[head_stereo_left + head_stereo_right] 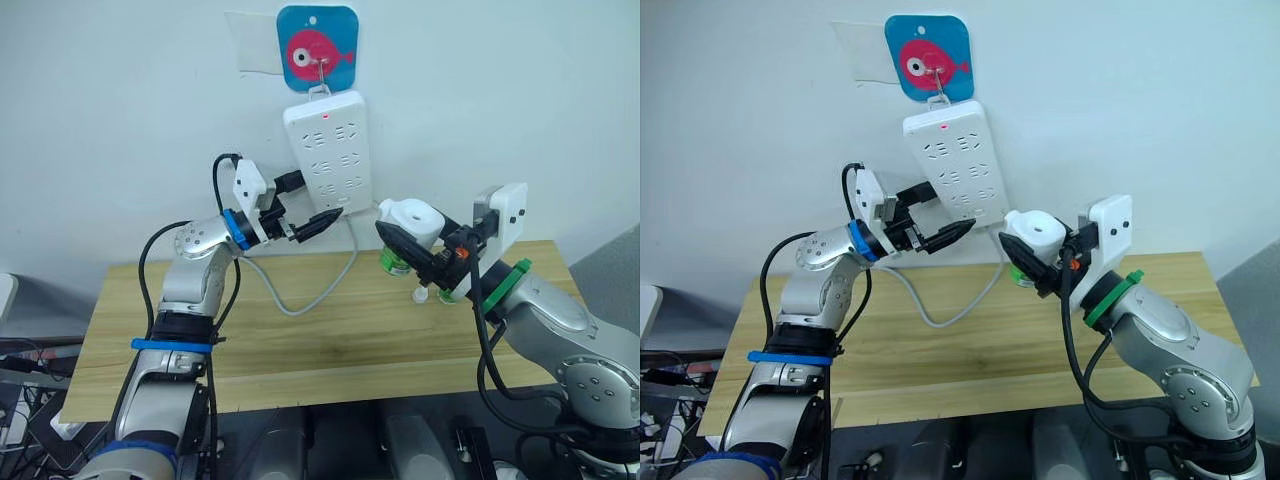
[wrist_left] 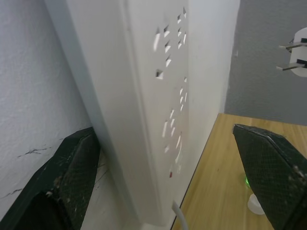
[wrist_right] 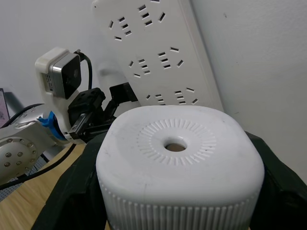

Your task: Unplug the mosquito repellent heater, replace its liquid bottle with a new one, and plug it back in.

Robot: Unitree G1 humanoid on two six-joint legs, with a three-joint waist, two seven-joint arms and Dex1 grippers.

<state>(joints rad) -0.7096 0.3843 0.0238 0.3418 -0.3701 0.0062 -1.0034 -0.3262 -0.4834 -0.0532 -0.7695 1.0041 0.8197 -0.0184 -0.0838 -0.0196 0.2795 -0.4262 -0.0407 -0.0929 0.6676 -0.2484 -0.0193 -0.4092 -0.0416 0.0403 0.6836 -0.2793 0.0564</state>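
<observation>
My right gripper (image 1: 408, 238) is shut on the mosquito repellent heater (image 1: 415, 220), a small white rounded unit with a round vent hole (image 3: 175, 146), and holds it in the air to the right of the power strip's lower end. Its metal plug prongs (image 2: 293, 55) stick out bare. One green liquid bottle sits in the heater, held up with it; another shows partly behind that gripper, on the table. My left gripper (image 1: 324, 221) is open, its fingers (image 2: 64, 182) standing on either side of the strip's lower end.
The long white power strip (image 1: 326, 150) hangs tilted on the wall from a blue fish hook plate (image 1: 317, 48), a red light near its top. Its grey cable (image 1: 300, 300) loops down onto the wooden table (image 1: 300, 350). A small white cap (image 1: 421, 295) lies by the bottle on the table.
</observation>
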